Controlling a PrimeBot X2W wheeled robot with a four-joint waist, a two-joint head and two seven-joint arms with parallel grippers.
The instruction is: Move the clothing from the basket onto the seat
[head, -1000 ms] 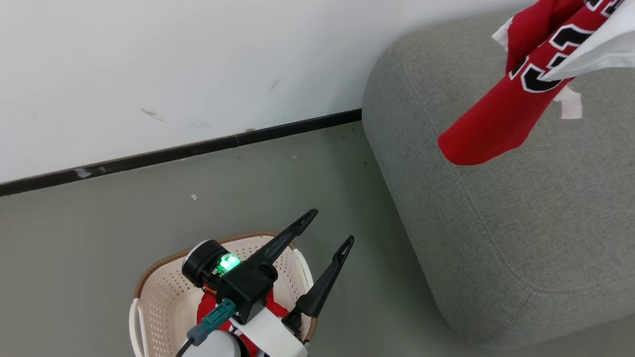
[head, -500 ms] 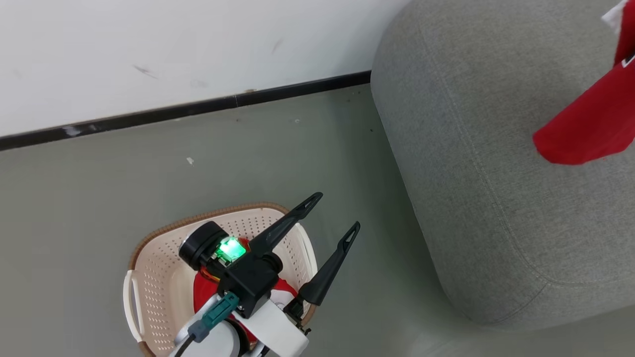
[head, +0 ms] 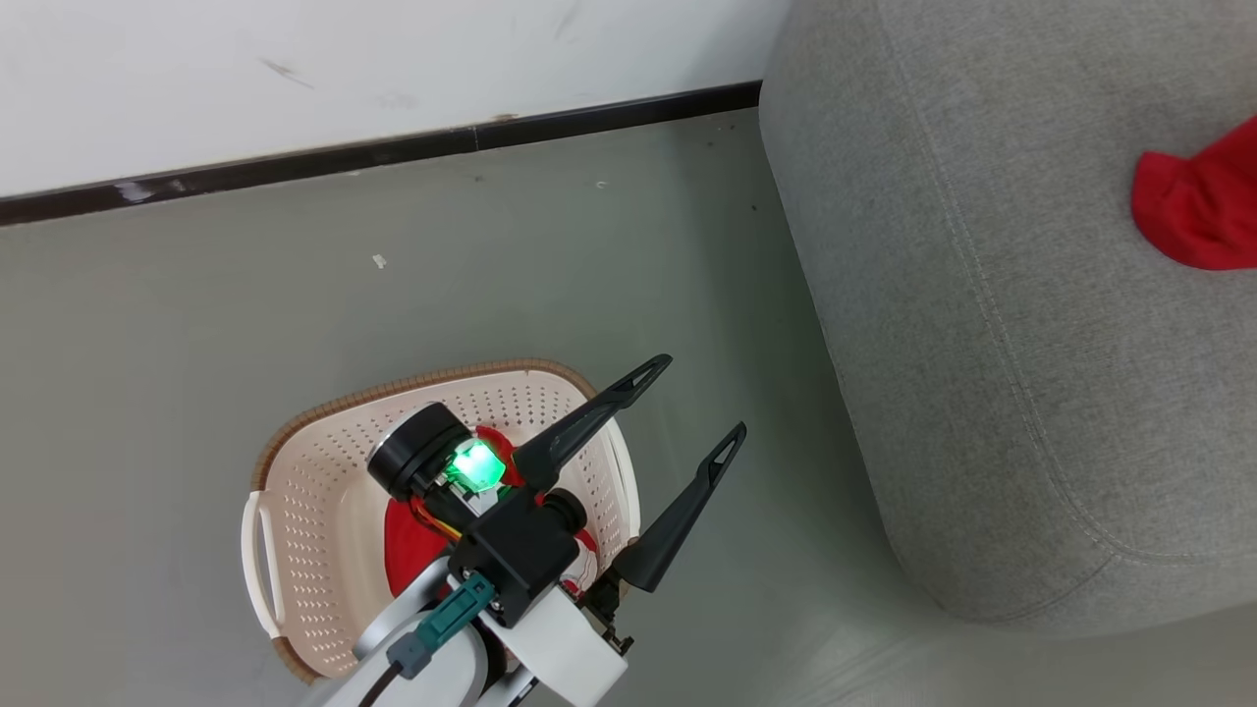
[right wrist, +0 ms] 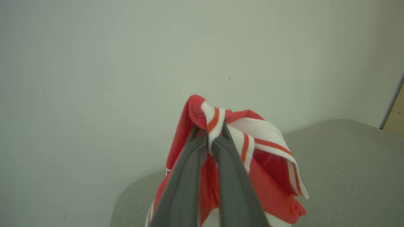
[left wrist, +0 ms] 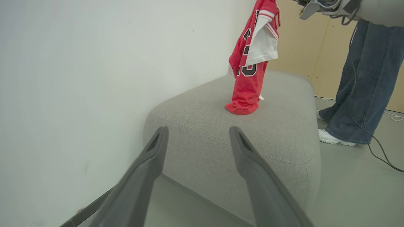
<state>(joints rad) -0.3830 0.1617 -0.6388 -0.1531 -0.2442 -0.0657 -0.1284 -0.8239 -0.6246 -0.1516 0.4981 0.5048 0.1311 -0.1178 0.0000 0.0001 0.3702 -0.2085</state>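
The right gripper (right wrist: 210,130) was clenched on a fold of white-and-orange striped trim at the top of the red jersey (right wrist: 268,186), the cloth pinched between its two dark fingers with almost no gap. From that pinch the jersey hung straight down, its long axis upright. In the left wrist view its lower hem touched the top of the grey seat (left wrist: 284,142). The hold was thus directly above the landing spot, and I judged that the next move called for lowering and letting go rather than travelling sideways. The right arm was plainly the nearer one to the seat. The left gripper (head: 695,398) was released and empty, its fingers spread wide above the near rim of the laundry basket (head: 314,511) on the floor, well apart from the seat. A second red garment (head: 405,550) lay in the basket below and behind those fingers, so the left arm was the nearer one to it. Most of that garment was covered by the left wrist, so its shape and folds could not be made out. In the head view the jersey was cut off by the right edge. A person in jeans (left wrist: 363,78) stood just beside the seat's far end, the upper body out of frame.
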